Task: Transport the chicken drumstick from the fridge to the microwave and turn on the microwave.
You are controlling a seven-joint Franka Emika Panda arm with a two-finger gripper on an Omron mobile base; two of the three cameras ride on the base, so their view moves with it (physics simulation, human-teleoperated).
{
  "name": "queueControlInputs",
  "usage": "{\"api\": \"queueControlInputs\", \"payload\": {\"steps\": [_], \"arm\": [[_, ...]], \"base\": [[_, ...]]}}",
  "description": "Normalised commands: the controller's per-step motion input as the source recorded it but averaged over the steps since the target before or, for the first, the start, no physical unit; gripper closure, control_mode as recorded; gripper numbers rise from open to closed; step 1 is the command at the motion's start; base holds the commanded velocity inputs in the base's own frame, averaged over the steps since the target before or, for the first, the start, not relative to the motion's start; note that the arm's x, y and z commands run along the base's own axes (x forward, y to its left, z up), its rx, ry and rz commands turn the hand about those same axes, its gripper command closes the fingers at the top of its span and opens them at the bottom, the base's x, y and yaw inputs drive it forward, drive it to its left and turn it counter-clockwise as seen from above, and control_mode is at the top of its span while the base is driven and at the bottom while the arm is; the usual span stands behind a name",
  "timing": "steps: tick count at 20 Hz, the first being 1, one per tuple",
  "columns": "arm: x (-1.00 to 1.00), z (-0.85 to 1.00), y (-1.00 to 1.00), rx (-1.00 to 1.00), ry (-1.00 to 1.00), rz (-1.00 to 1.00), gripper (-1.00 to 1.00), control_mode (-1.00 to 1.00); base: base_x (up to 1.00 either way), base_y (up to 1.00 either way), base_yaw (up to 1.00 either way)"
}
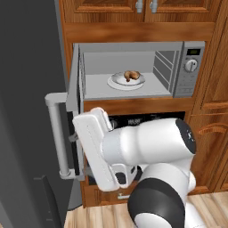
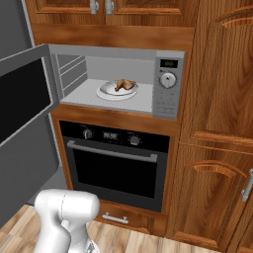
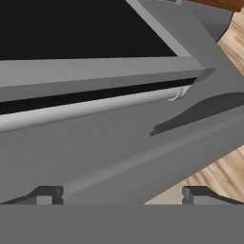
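While the microwave door (image 2: 24, 99) hangs open at the left of the right base frame, we see the chicken drumstick (image 2: 124, 85) already on its plate (image 2: 106, 91) inside the microwave (image 2: 170, 104), centre frame. Our gripper (image 3: 121, 194), at the bottom of the hand frame, is spread wide and empty. We judge closing the door and starting the microwave remain.

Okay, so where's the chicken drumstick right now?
The chicken drumstick lies on a white plate inside the open microwave, above the black oven, in both base views.
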Motion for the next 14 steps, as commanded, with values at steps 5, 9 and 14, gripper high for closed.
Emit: {"api": "queueControlInputs", "payload": {"steps": [5,9,14], "arm": [[0.18,0.0,0.01,0.0,0.0,-0.07,-1.0,-1.0],[0.15,0.0,0.09,0.0,0.0,-0.03,-1.0,-1.0],[0.15,0.0,0.11,0.0,0.0,-0.03,-1.0,-1.0]], "base": [[0.0,0.0,0.0],[0.0,0.0,0.0],[0.0,0.0,0.0]]}}
